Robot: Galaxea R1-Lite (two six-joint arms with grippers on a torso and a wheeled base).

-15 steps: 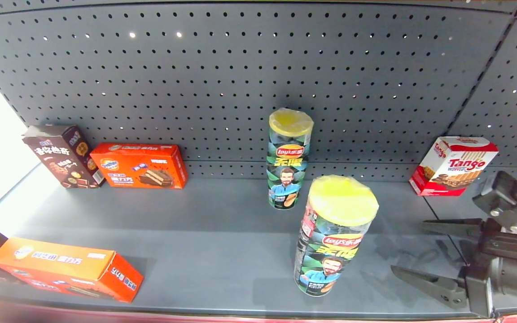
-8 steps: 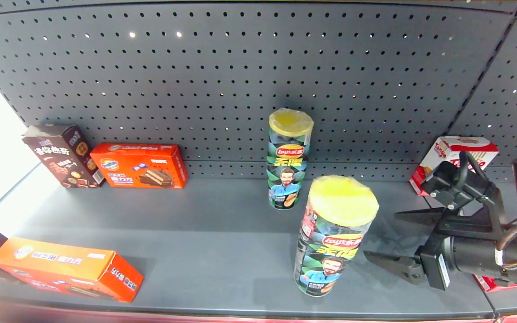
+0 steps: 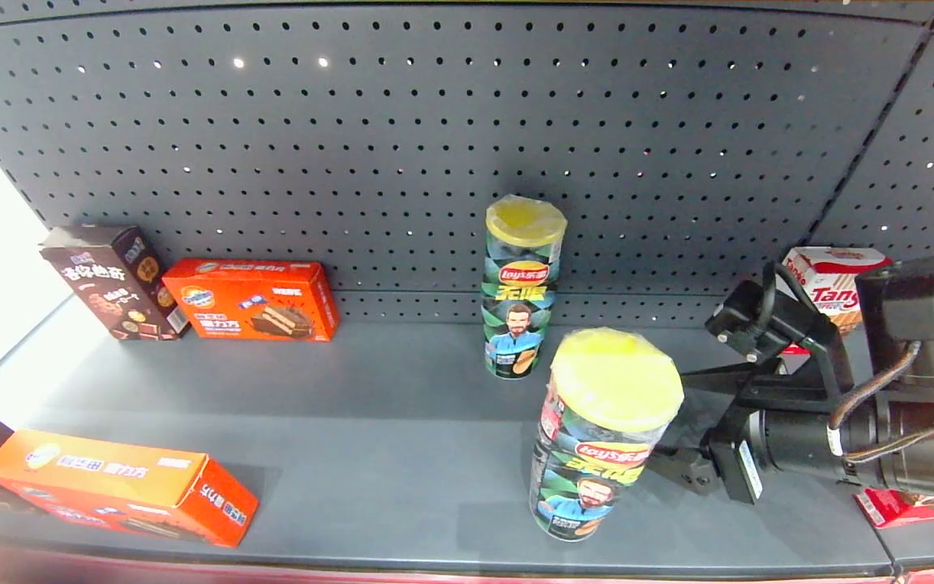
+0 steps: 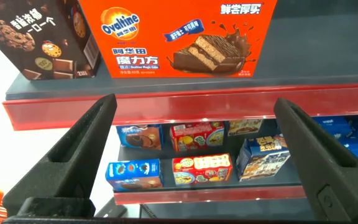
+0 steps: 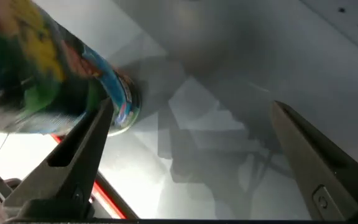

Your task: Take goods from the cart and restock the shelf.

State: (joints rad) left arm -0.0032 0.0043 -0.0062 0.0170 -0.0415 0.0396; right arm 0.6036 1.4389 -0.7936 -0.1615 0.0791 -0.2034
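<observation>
1. Head view shows the big grey shelf [image 3: 353,422] with a wall of little holes behind it.
2. The right arm [image 3: 880,446] comes in low from the right side. Its right claw [image 3: 672,423] is spread wide and grips nothing.
3. The left claw [image 4: 191,118] is spread wide too, with nothing in it. It hangs in front of the shelf's red edge, just below an orange box [image 4: 179,37].
4. The front can [image 3: 605,430] stands upright near the front edge of the shelf, with its yellow lid on top.
5. This can lies just to the left of the right claw. Its long side runs up and down. The claw's two fingers lie flat, one nearer the wall and one nearer the front edge. In the right wrist view the can sits right by one fingertip, and I cannot tell if they touch.
6. The right arm is much nearer than the left, so I think any grab or nudge is its job.
7. The back can [image 3: 520,288] stands by the wall, apart from the front one.
8. A red and white box [image 3: 828,280] sits behind the right arm.
</observation>
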